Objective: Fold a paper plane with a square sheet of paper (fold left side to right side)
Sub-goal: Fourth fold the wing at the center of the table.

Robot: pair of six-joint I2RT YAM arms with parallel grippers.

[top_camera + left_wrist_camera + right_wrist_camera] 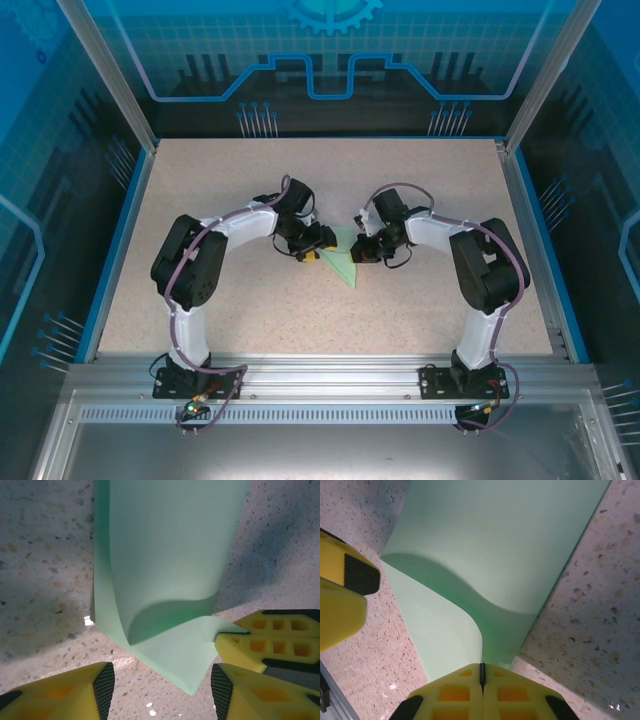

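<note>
A speckled beige table (250, 320) is seen from above, with two white and black robot arms bolted at its near edge. The left arm (215, 245) and the right arm (455, 240) bend inward, and their claws meet near the middle of the table. Between the claws lies the sheet of paper (345, 264). It is pale mint green and shows from above as a small triangle with its point toward the near edge.

The left claw (162, 685) stands partly open, low over the table. Its two yellow fingers (75, 692), tipped with black ribbed pads, sit apart, one on each side of the paper's nearest corner. They grip nothing.

The right claw (481, 675) is closed on the paper. Its yellow fingers press flat together with only a thin dark line between them, and the paper's edge runs into that seam. In the left wrist view this claw comes in from the right and pinches a corner of the paper's upper layer. That layer lifts away from the one beneath in a soft curve and casts a shadow under it, while the lower layer lies flat on the table. In the right wrist view both fingers of the left claw show at the left edge, just beside the paper.
</note>
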